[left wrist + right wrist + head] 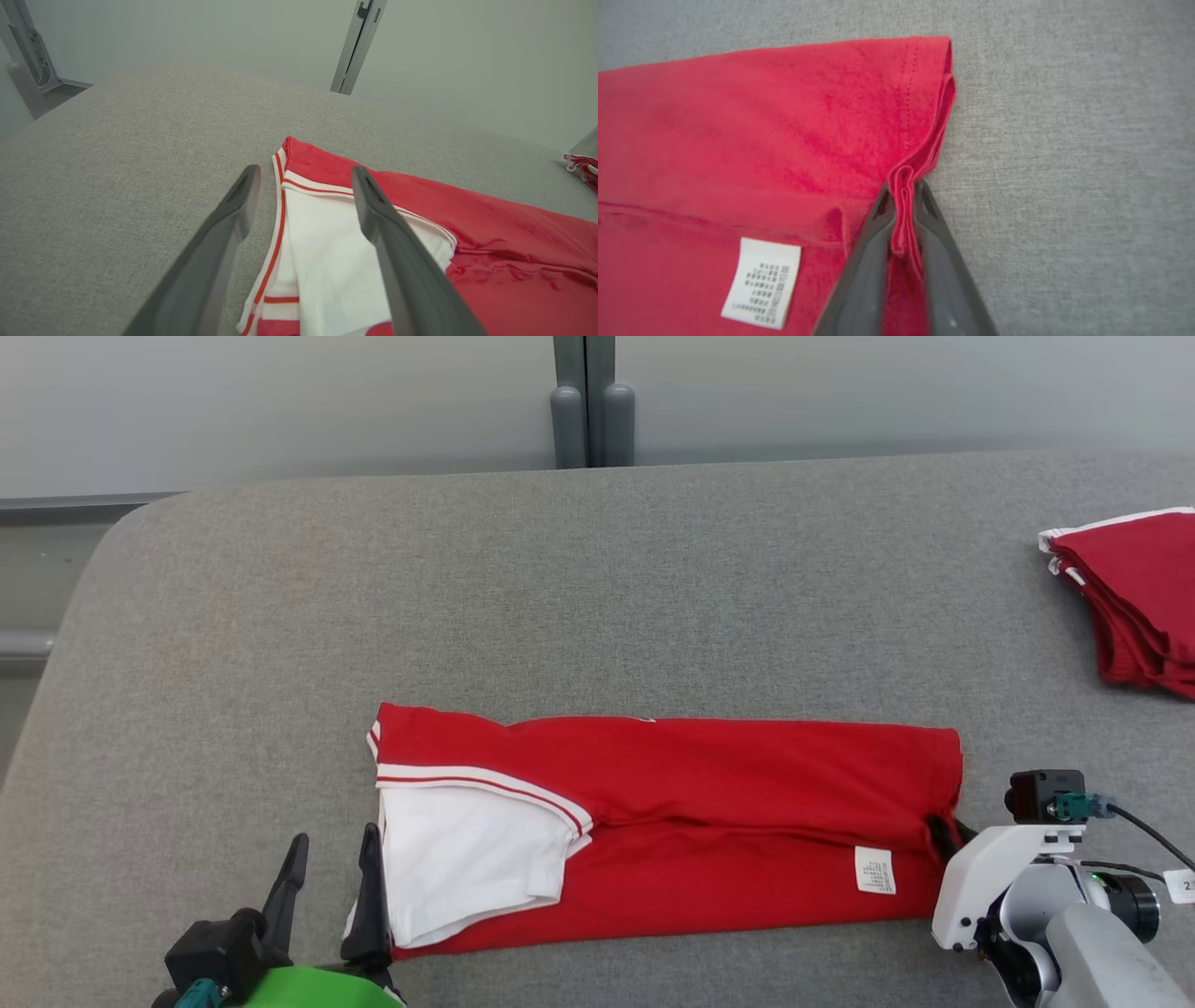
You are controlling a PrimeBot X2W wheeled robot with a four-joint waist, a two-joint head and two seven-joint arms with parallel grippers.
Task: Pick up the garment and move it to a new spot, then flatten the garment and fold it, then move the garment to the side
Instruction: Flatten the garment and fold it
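Toward the near middle of the grey counter (597, 579), the red garment (728, 784) lies folded into a long band running left to right. A white panel with red-striped trim (467, 854) shows at its left end. A white care label (875, 871) sits on the near layer close to its right end.

At that right end, the right claw (903, 189) is narrowed onto the bunched hem, with the red layers pinched between its 2 dark fingers.

The left claw (335, 835) stands wide at the garment's near left corner, holding nothing. From its wrist, 1 finger lies across the white panel and the other across bare counter; whether either touches I cannot tell.

Far to the right, well apart, a small stack of folded red clothes with white trim (1134, 607) rests at the counter's edge.
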